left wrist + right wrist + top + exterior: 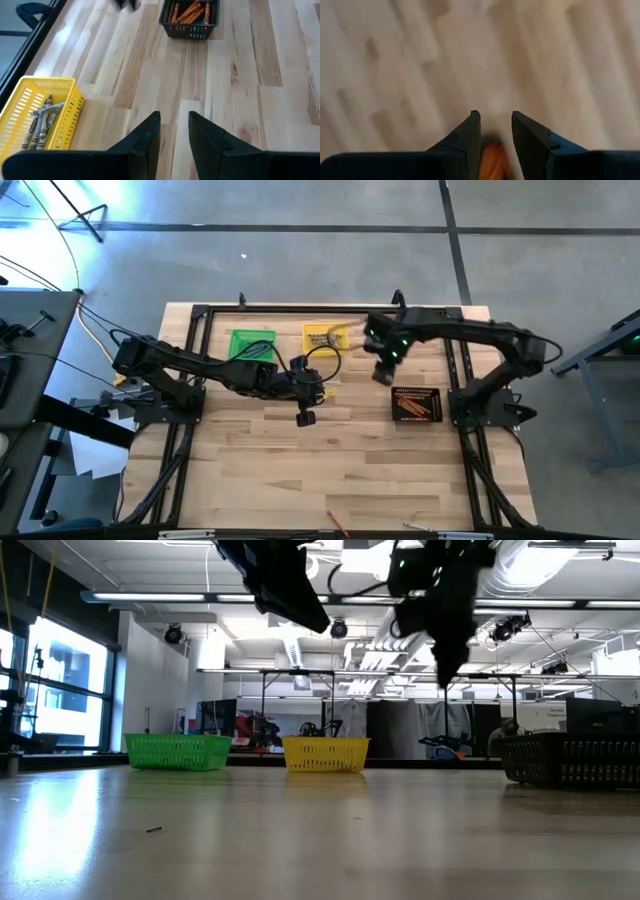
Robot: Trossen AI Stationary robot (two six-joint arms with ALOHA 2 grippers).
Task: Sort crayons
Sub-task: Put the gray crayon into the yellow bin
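Several grey crayons [42, 122] lie in the yellow bin [325, 337]. Orange-red crayons [190, 11] lie in the black bin [416, 404]. My left gripper [174, 117] hangs open over bare table in the middle, with nothing between its fingers. My right gripper [496, 115] hangs high above the table, between the yellow and black bins [381, 375]. It points steeply down, its fingertips apart. An orange blur [492, 157] shows low between its fingers. My right gripper: the picture is smeared, and I cannot tell whether the orange blur [492, 159] far back between its fingers [470, 135] is a crayon they touch or something lying beneath them. No thing sits between the fingertips.
A green bin [252, 343] stands at the far left of the yellow one. A loose orange-red crayon [337, 523] lies near the table's front edge, and a small dark stick [153, 830] lies on the near left. A black frame [200, 320] borders the work area.
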